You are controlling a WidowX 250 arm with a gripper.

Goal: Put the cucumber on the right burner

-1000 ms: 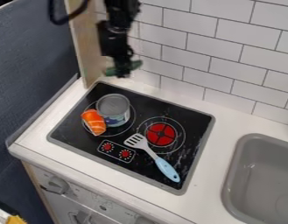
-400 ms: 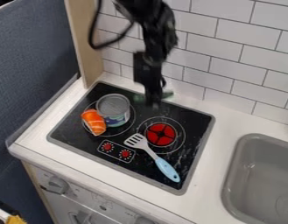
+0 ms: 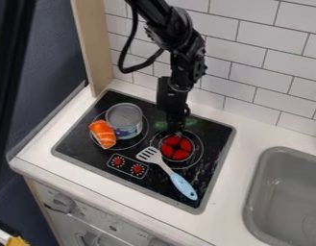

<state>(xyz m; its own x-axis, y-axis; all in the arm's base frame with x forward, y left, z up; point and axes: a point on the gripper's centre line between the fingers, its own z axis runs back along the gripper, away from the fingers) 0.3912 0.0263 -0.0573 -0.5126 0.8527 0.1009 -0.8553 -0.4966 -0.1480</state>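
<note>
One green cucumber (image 3: 161,126), crosswise, gripped in the hand (image 3: 176,129)

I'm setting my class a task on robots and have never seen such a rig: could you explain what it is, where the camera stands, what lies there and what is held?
The black machine is a robot arm, coming in from the top edge. Its "hand" is a two-finger gripper. All the pictures come from one fixed camera, looking down at a slant.

Below is a toy black stove with a grey sink on the right. On the stove's left side stand a can and, against it, an orange object with white markings. A slotted spatula with a blue handle lies beside the right burner's red centre.

The gripper appears to hold the green cucumber crosswise, near that burner's far edge.
</note>
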